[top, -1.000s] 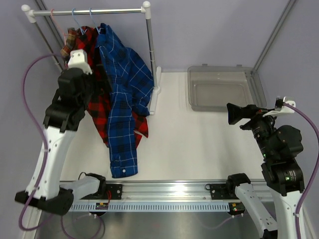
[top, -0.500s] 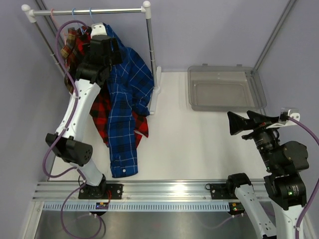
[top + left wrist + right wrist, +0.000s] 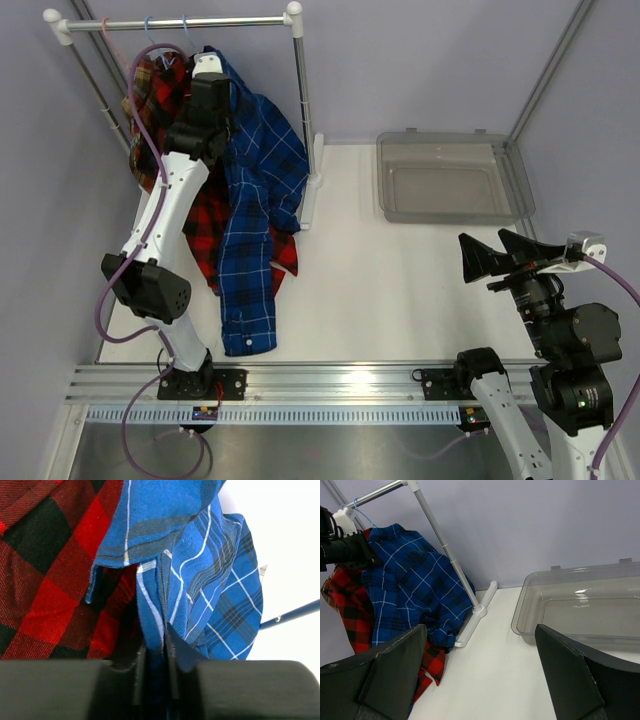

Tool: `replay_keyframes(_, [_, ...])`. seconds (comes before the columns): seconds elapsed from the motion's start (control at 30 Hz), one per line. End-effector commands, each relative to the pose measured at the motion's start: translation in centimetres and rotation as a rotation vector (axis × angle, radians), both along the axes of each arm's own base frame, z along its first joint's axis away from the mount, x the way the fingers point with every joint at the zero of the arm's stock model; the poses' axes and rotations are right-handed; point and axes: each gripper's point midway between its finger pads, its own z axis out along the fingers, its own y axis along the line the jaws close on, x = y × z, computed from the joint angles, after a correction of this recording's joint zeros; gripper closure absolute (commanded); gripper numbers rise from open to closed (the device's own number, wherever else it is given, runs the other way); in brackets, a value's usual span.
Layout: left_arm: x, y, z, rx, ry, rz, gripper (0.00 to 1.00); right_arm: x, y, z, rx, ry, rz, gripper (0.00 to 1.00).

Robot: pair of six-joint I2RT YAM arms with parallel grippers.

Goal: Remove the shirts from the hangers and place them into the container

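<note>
In the top external view, 3 shirts are seen hanging at the left end of a white-and-steel rack (image 3: pixel 200 21): a brown plaid shirt (image 3: pixel 143 85) farthest left, a red-and-black check shirt (image 3: pixel 200 225) in the middle and a blue plaid shirt (image 3: pixel 255 190) on the right. The hook of a light blue hanger (image 3: pixel 184 26) is looped over the rail. The left tool (image 3: pixel 207 76) is raised to the collar area of the blue plaid shirt. The plastic bin (image 3: pixel 450 140) is set on the white worktop (image 3: pixel 380 290), to the right of the rack and well apart from the shirts. The right tool (image 3: pixel 497 258) is held above the worktop near the bin, its fingers spread wide.

In the left wrist view, the left tool (image 3: pixel 155 672) is pressed together on a fold of the blue plaid shirt (image 3: pixel 210 580), with the red-and-black check shirt (image 3: pixel 45 570) just beside it.

In the right wrist view, the right tool (image 3: pixel 480 680) is shown spread, with nothing between its fingers. The plastic bin (image 3: pixel 530 607) is seen on the right with no shirt in it, and the blue plaid shirt (image 3: pixel 410 590) is draped against the rack post (image 3: pixel 445 545).
</note>
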Motion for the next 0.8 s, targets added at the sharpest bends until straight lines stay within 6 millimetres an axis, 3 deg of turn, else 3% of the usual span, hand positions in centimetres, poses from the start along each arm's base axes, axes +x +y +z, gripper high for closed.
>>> replay_keyframes(0.0, [-1.1,0.1,6.2,-0.029,-0.155,-0.033,0.88,-0.3,0.5,0.7,-0.014,-0.044,0.033,0.01])
replay_keyframes(0.1, [-2.0,-0.1,7.8,-0.041,-0.2,-0.057,1.0,-0.2,0.7,0.6,-0.015,-0.041,0.04,0.01])
replay_keyframes(0.17, [-2.1,-0.1,8.3,-0.038,-0.219,-0.067,1.0,-0.2,0.7,0.6,-0.017,-0.04,0.045,0.0])
replay_keyframes(0.33, [-3.6,-0.5,11.8,-0.03,-0.302,-0.136,1.0,-0.3,0.9,0.5,-0.019,-0.041,0.052,0.0])
replay_keyframes(0.53, [-7.4,-0.7,15.9,-0.043,-0.394,-0.205,1.0,-0.2,0.9,0.4,-0.026,-0.043,0.053,0.0])
replay_keyframes(0.63, [-8.5,-0.5,15.4,-0.038,-0.383,-0.213,1.0,-0.1,1.0,0.4,-0.03,-0.044,0.056,0.0])
replay_keyframes(0.67, [-9.7,-0.6,15.9,-0.047,-0.398,-0.233,1.0,-0.1,0.9,0.4,-0.03,-0.042,0.054,0.01])
replay_keyframes(0.7, [-9.9,-0.7,14.4,-0.049,-0.367,-0.243,1.0,-0.1,1.0,0.4,-0.03,-0.041,0.054,0.0])
replay_keyframes(0.77, [-12.0,-0.7,14.4,-0.08,-0.38,-0.262,1.0,-0.1,1.0,0.4,-0.031,-0.041,0.054,0.01])
